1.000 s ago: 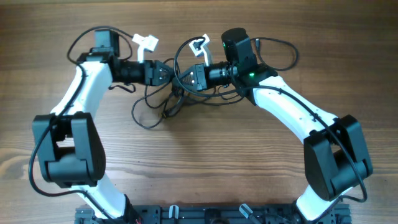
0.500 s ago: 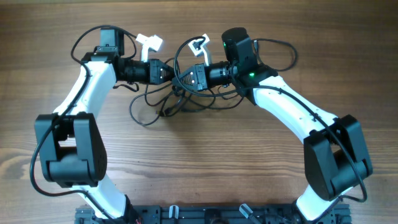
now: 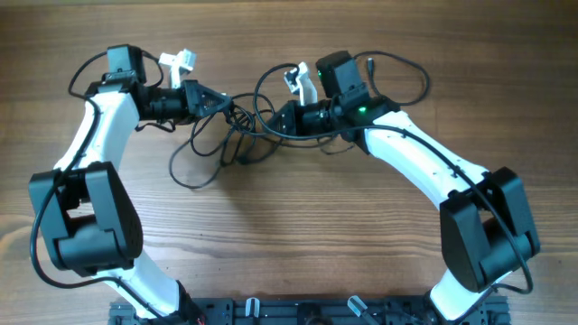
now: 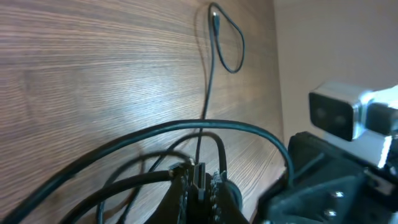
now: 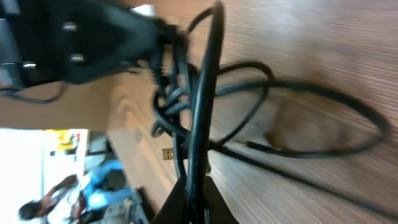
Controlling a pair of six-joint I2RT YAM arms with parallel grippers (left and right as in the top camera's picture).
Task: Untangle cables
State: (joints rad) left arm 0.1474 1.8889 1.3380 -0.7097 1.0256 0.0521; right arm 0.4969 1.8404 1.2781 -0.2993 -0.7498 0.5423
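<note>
The cables (image 3: 237,135) are thin black cords tangled on the wooden table between my two grippers, with loose loops trailing toward the front left (image 3: 191,167). My left gripper (image 3: 219,102) is shut on a cable's plug end (image 4: 199,171), and its jaws (image 4: 200,186) pinch the silvery connector while cords (image 4: 186,127) arc across in front. My right gripper (image 3: 282,125) is shut on a black cable (image 5: 205,93) that runs up from its jaws (image 5: 198,196) into the knot (image 5: 171,99). A small loose plug (image 5: 168,154) lies on the table beside it.
A thin cord ending in a loop (image 4: 229,46) stretches far across the wood. Thicker arm wires (image 3: 406,77) curl behind the right arm. The right arm's wrist camera (image 4: 339,112) is close to my left gripper. A black rail (image 3: 298,311) lines the front edge.
My left gripper has shut on the plug and pulled left, drawing the bundle out and stretching the cords. The right gripper stays shut and has tilted and dipped slightly.
</note>
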